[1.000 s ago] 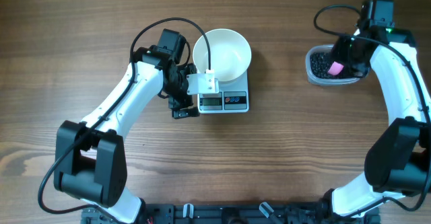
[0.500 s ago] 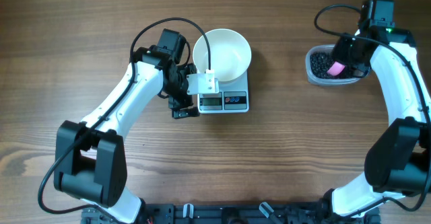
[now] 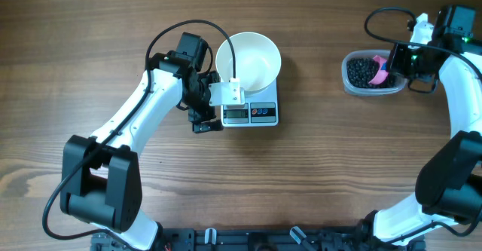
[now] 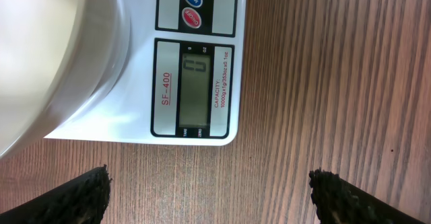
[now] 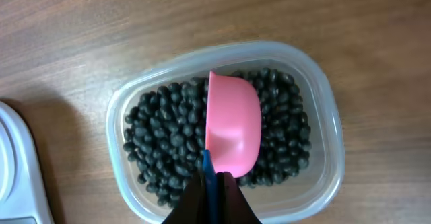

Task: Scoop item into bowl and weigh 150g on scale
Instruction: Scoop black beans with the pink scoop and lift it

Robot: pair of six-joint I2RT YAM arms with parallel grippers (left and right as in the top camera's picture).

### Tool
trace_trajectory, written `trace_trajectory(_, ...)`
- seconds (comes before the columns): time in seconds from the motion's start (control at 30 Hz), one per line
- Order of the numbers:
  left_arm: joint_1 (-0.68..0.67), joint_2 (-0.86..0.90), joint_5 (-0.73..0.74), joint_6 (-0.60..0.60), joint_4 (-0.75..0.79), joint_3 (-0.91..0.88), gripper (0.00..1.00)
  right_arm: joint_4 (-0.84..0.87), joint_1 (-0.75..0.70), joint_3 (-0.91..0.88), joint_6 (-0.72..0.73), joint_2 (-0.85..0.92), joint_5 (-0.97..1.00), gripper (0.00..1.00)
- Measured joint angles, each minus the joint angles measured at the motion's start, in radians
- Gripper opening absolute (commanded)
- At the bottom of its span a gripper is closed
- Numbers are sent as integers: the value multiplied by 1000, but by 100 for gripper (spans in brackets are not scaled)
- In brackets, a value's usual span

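Note:
The white bowl (image 3: pixel 248 59) stands on the white scale (image 3: pixel 261 114), whose display (image 4: pixel 194 89) reads zero. My left gripper (image 3: pixel 203 115) hovers just off the scale's left front corner, fingers wide open over bare wood (image 4: pixel 210 194). The black beans (image 3: pixel 361 71) fill a clear tub (image 3: pixel 350 87) at the right. My right gripper (image 3: pixel 399 62) is shut on the blue handle (image 5: pixel 208 173) of a pink scoop (image 5: pixel 232 126). The scoop is turned on its side over the beans (image 5: pixel 161 136), its cup facing left. No beans show inside the bowl (image 4: pixel 47 49).
The tub's clear rim (image 5: pixel 326 109) surrounds the scoop's cup on all sides. A black cable (image 3: pixel 192 26) loops from the left arm over the bowl's left edge. The scale's three round buttons (image 4: pixel 192 5) sit beside the display.
My right arm has drawn back to the right, uncovering the tub, and its fingers have closed on the scoop handle. The scoop has shifted right and slightly farther back. The left arm has not moved.

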Motion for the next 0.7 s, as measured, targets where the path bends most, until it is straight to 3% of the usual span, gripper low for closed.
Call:
trace_trajectory(0.2,0,0,0,0,0,0,100,-40,0,-1,-37,0,-11,4)
trace_trajectory(0.4,0,0,0,0,0,0,100,47,-6,-37,-37,0,-72,4)
trace_trajectory(0.7,0,0,0,0,0,0,100,34,-160,-53,-85,8,-310,4)
